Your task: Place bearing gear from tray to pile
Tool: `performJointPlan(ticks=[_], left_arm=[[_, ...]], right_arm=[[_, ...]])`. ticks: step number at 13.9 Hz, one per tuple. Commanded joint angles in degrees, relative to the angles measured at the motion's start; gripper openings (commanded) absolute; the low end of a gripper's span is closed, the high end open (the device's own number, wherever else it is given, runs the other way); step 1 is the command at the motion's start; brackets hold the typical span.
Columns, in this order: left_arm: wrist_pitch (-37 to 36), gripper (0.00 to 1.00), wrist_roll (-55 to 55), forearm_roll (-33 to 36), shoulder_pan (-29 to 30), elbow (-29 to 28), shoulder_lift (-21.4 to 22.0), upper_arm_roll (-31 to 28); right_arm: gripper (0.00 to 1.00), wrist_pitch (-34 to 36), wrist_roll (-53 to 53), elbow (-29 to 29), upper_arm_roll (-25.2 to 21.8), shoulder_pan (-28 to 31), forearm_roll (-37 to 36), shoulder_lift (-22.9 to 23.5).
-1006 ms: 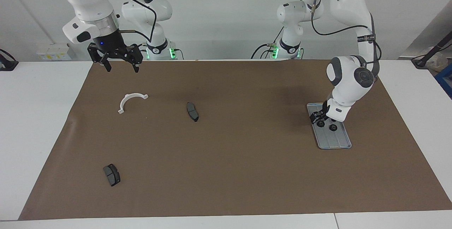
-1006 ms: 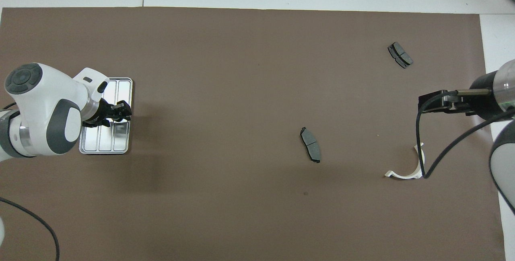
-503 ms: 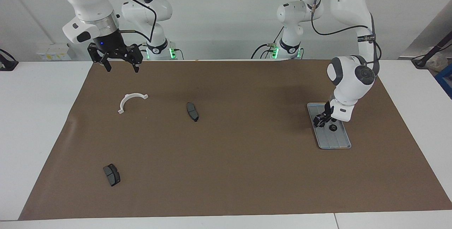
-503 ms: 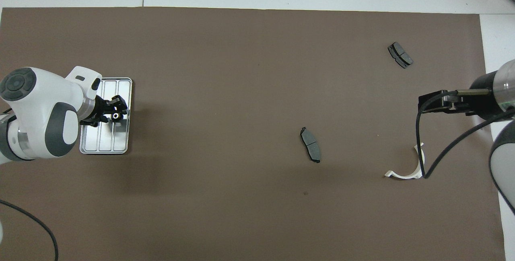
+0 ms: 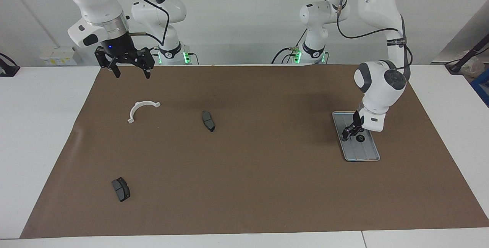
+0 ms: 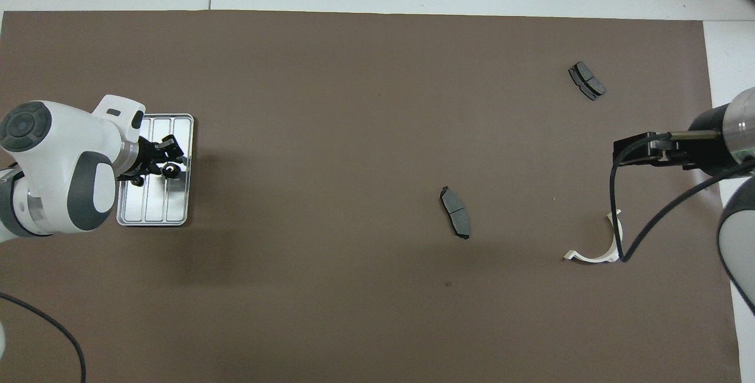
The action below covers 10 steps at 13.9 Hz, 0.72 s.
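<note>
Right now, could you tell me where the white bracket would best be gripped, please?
Probably at the middle of its arch, from straight above, fingers across the thin band. The white bracket lies flat on the brown mat, nothing beside it, so both sides of the band look reachable.

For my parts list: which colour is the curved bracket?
White bracket; the facing view shows it best.

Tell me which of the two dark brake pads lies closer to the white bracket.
The brake pad mid-mat, level with the white bracket and beside it. The other brake pad lies much farther from the robots, near the mat's edge.
</note>
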<state>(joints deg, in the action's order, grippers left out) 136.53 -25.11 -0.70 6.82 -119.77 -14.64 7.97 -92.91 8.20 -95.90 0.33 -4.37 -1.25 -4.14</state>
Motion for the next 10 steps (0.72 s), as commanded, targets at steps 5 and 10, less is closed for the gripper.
performJointPlan(ticks=[5,10], left_arm=[[1.54,0.32,-0.55,0.26,-0.4,-1.43,0.31,-0.06],[0.41,0.23,-0.38,0.62,-0.67,1.37,-0.13,-0.15]], right_arm=[[1.0,-0.16,-1.35,-1.04,0.02,0.33,1.25,-0.96],[1.0,-0.87,-1.26,-1.21,0.1,0.33,1.25,-0.96]])
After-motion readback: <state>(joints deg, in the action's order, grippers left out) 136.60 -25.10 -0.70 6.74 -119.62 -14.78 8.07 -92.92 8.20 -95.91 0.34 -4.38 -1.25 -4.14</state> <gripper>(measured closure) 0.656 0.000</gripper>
